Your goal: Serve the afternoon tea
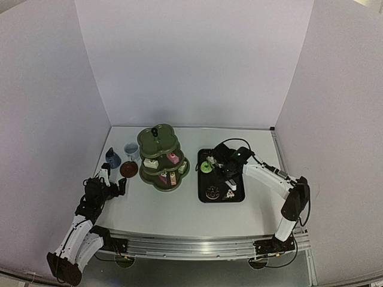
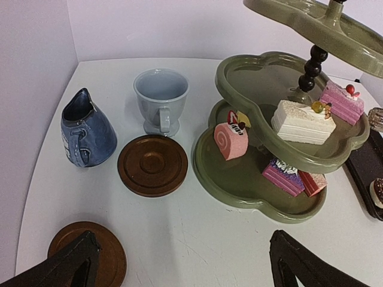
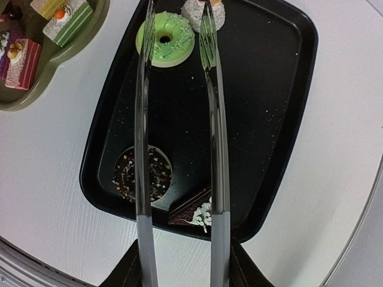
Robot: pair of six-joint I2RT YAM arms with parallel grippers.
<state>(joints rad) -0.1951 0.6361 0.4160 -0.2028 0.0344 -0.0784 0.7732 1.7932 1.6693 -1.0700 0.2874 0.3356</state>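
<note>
Cakes awaiting service: a green ring cake (image 3: 164,37), a chocolate ring (image 3: 142,173), a chocolate slice (image 3: 194,212) and a white piece (image 3: 192,11) lie on the black tray (image 3: 269,89), none of them lifted.
Cakes served: a pink roll (image 2: 230,140) and several small slices sit on the bottom tier, and a white slice (image 2: 299,121) and a pink slice (image 2: 341,101) sit on the middle tier. They are spread apart, probably to leave room for more.
Stand (image 1: 160,158): upright on the table between the cups and the tray, so both arms can reach it.
Cups: the dark-blue cup (image 2: 87,134) and the pale cup (image 2: 160,98) stand on bare table just left of the stand. Neither is on a saucer.
Saucers: one saucer (image 2: 152,165) lies just in front of the cups. The second saucer (image 2: 90,254) lies nearer the left arm. This part of the task is judged undone.
Tongs (image 3: 212,119): the blades are parted over the tray, with their tips beside the green ring cake and the white piece. They hold nothing, and look ready to pinch a soft cake.
Right gripper (image 3: 182,269): clenched on the handle end of the tongs, loosely enough that the blades stay apart.
Left gripper (image 2: 182,269): released, low over the table near the second saucer, probably waiting for the cup work.
</note>
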